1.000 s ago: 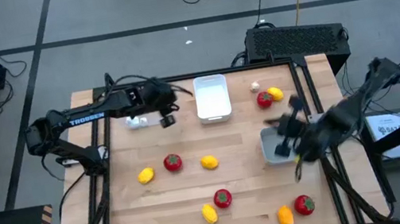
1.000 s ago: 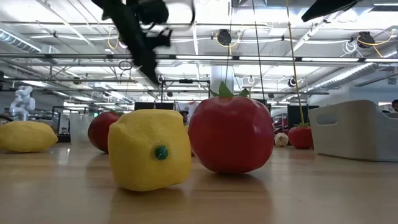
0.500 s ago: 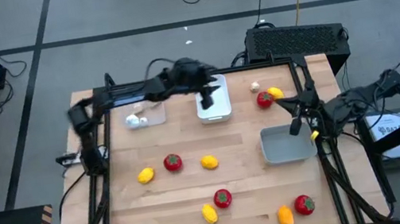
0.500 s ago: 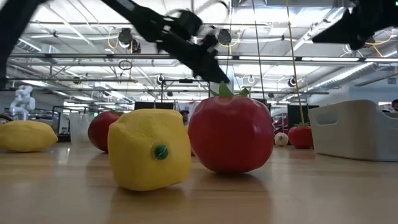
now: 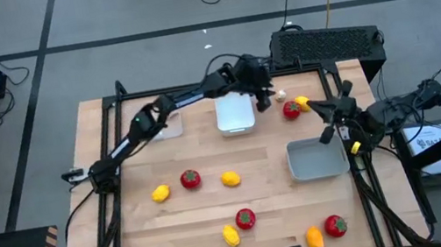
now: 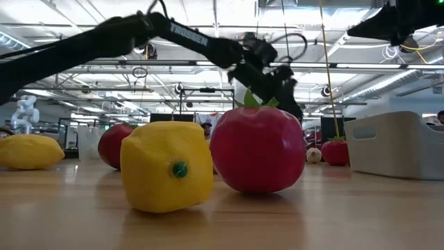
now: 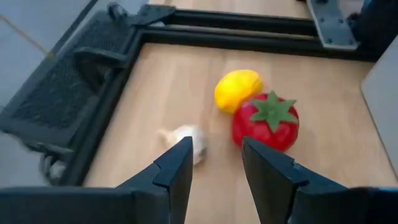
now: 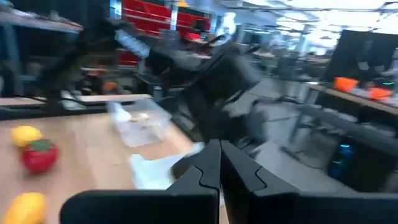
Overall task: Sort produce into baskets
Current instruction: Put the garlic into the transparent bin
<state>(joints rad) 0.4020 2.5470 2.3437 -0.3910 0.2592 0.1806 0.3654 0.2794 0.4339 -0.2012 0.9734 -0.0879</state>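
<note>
My left gripper [image 5: 267, 91] is open and empty, reaching across the far side of the table, past the white tray [image 5: 235, 112]. Its fingers [image 7: 180, 163] stand just short of a whitish garlic-like bulb [image 7: 189, 140], with a red tomato [image 7: 266, 121] and a yellow fruit [image 7: 238, 89] beyond. All three rest on the table [image 5: 289, 105]. My right gripper [image 5: 326, 129] is shut and empty [image 8: 219, 169], above the right end of the grey tray [image 5: 315, 160]. The clear tray [image 5: 170, 128] lies partly under my left arm.
Loose produce lies on the wood: two yellow fruits [image 5: 161, 193] [image 5: 230, 178] and a tomato [image 5: 190, 179] mid-table, then a tomato [image 5: 245, 219], yellow fruit [image 5: 231, 236], orange fruit [image 5: 313, 238] and tomato [image 5: 335, 226] near the front. A black box [image 5: 327, 40] stands behind the far edge.
My left gripper has swung from the clear tray toward the table's right edge, passing over the white tray, and now stands by the garlic bulb. My right gripper has drawn back from over the grey tray toward the right edge.
</note>
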